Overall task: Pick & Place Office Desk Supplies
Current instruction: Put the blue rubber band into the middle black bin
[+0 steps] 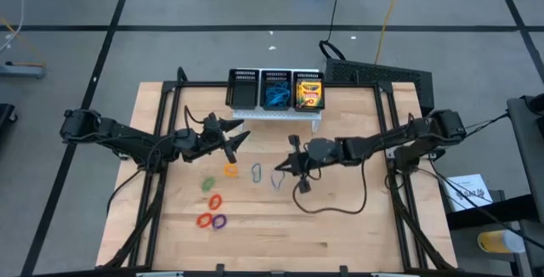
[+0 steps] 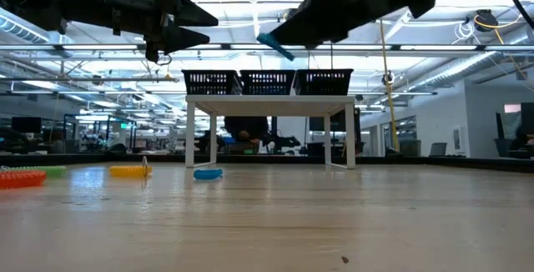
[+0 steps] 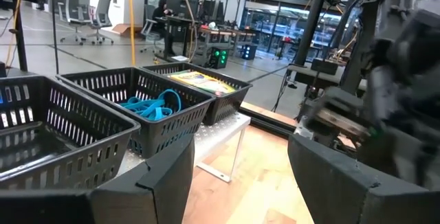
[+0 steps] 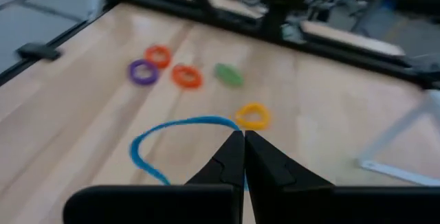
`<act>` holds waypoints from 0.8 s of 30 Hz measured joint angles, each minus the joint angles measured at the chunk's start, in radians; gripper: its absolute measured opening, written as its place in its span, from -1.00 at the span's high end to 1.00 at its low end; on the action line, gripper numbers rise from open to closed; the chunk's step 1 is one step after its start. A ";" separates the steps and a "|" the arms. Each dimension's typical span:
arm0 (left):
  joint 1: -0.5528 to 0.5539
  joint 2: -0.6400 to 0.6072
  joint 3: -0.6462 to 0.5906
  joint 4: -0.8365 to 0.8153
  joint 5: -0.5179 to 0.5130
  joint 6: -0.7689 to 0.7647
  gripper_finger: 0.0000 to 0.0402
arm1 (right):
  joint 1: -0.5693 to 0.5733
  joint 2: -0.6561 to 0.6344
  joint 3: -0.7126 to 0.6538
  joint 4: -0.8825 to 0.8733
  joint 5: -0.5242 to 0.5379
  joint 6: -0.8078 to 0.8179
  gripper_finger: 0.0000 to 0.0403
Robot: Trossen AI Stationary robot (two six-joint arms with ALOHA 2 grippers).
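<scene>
My right gripper (image 1: 290,167) hangs above the middle of the table, shut on a thin blue oval loop (image 4: 180,129), which shows lifted in the low view (image 2: 275,45). Another blue loop (image 1: 256,172) lies flat on the table beside it. A yellow loop (image 1: 230,170), a green one (image 1: 207,182), an orange one (image 1: 215,200), a red one (image 1: 204,220) and a purple one (image 1: 219,222) lie on the wood toward the near left. My left gripper (image 1: 238,139) waits open above the table, left of the middle, holding nothing. My right gripper pinches the blue loop's thin band at one end (image 4: 232,124) between its two fingertips (image 4: 260,157). The fingers slant slightly downward, coming from the table's right. The loop reaches out from the tips toward the near edge, lifted clear of the table.
A black three-compartment mesh organiser (image 1: 242,98) stands on a low white stand at the table's far edge. Blue loops (image 1: 275,97) fill its middle bin and crayon boxes (image 1: 309,93) its right bin. Bare wood lies near the front edge.
</scene>
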 joint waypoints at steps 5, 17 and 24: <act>0.000 0.000 0.000 0.000 0.000 0.000 -0.22 | -0.080 0.000 0.000 0.103 -0.022 -0.003 1.00; 0.000 0.000 0.000 0.000 0.000 0.000 -0.22 | -0.304 0.000 0.000 0.294 -0.105 0.016 1.00; 0.000 0.000 0.000 0.000 0.000 0.000 -0.22 | -0.421 0.000 0.000 0.378 -0.101 0.019 1.00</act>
